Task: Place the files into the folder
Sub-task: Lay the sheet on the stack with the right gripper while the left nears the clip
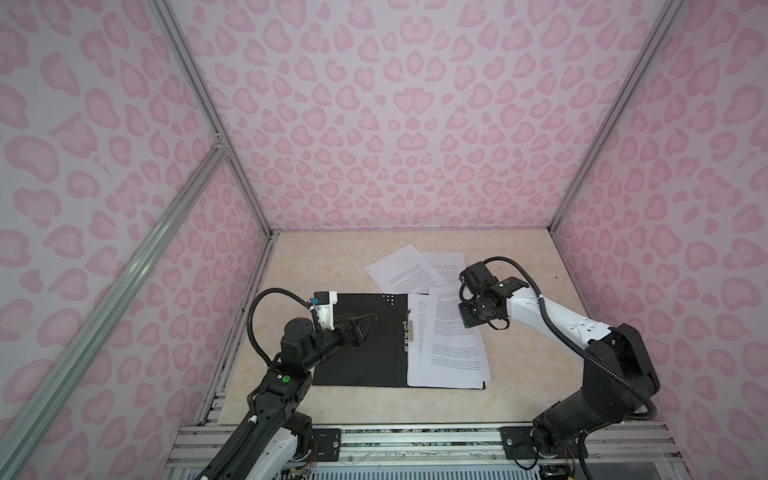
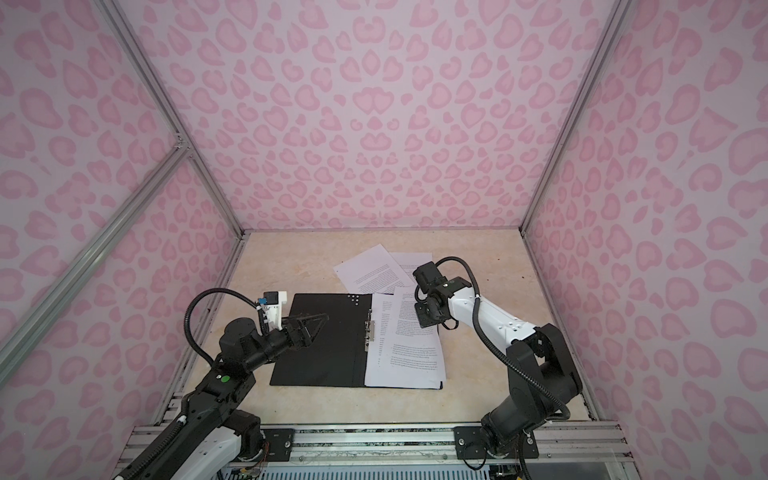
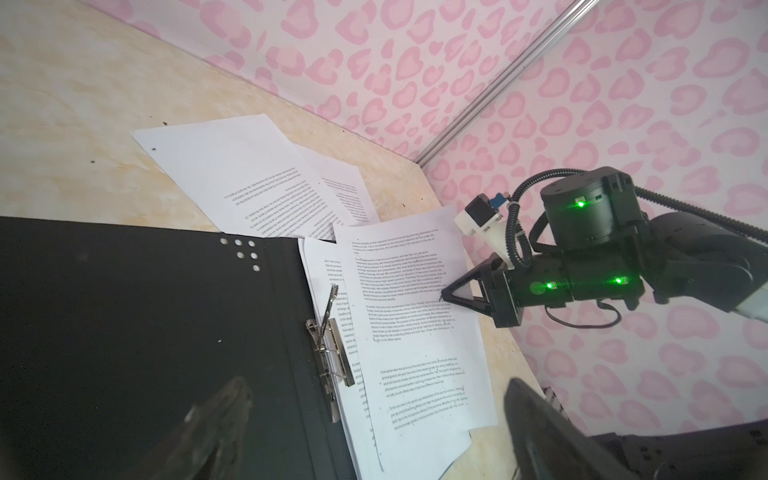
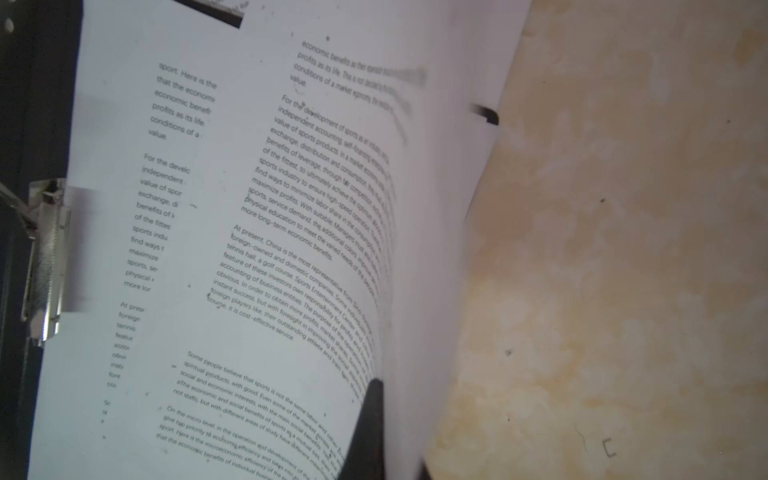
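Note:
The black folder (image 1: 357, 357) (image 2: 320, 353) lies open on the table, its metal clip (image 1: 407, 330) (image 3: 328, 353) at the spine. Its left half is bare; white printed files (image 1: 440, 370) cover its right half. My right gripper (image 1: 462, 321) (image 3: 442, 298) (image 4: 395, 440) is shut on the right edge of the top sheet (image 1: 451, 316) (image 4: 291, 208), which lies askew with that edge curled up. My left gripper (image 1: 368, 328) (image 2: 319, 329) (image 3: 374, 424) hangs open above the folder's bare left half, holding nothing. Two more files (image 1: 401, 270) (image 3: 232, 174) lie overlapped behind the folder.
Pink-patterned walls (image 1: 374, 124) close the beige table (image 1: 316, 257) on the left, back and right. An aluminium rail (image 1: 415, 436) with both arm bases runs along the front edge. The folder's far edge nearly touches the loose sheets.

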Motion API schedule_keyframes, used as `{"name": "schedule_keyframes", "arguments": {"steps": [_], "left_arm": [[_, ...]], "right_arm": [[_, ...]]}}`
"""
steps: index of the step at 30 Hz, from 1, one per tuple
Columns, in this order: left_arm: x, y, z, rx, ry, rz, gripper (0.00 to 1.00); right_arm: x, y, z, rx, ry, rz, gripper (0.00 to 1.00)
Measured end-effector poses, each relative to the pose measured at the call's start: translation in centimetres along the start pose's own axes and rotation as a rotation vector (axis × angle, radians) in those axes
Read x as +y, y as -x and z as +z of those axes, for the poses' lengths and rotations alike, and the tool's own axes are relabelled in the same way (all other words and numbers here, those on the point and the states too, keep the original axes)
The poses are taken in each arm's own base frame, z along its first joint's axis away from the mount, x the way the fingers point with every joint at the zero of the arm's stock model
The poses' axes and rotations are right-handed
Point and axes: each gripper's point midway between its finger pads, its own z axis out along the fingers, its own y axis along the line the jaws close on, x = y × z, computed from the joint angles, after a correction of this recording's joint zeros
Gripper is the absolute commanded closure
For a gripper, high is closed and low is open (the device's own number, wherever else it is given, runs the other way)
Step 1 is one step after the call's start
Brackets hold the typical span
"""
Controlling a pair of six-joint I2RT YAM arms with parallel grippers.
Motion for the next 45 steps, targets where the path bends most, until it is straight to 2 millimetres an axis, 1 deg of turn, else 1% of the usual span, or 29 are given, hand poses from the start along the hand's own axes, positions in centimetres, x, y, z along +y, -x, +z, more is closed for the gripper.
{"name": "schedule_keyframes", "arguments": {"steps": [4,7,12,21,33,40,45], "left_arm": [[-0.7,-1.5,1.2,0.069,-0.038,-0.001,0.03],[-1.3,-2.6,2.1,0.118,-0.058,0.003,0.03],[-1.9,-3.7,3.1,0.171,-0.068,0.019,0.03],[-1.5,-4.3,3.9,0.196,-0.045,0.037,0.03],[-1.6,-4.5,4.2,0.207,-0.048,0.041,0.03],[-1.6,-4.5,4.2,0.208,-0.047,0.044,0.03],[-1.5,-4.4,4.3,0.205,-0.040,0.044,0.03]], "right_arm": [[0.4,0.0,0.3,-0.005,0.022,-0.019,1.00],[0.5,-0.7,0.7,0.012,0.030,-0.028,1.00],[0.8,-0.8,1.1,0.015,0.049,-0.032,1.00],[1.6,-0.5,1.0,0.011,0.093,-0.027,1.00],[3.4,0.3,0.3,-0.016,0.163,0.001,1.00],[4.4,0.1,0.5,-0.009,0.175,-0.017,1.00],[4.7,-0.1,0.7,0.000,0.176,-0.007,1.00]]}}
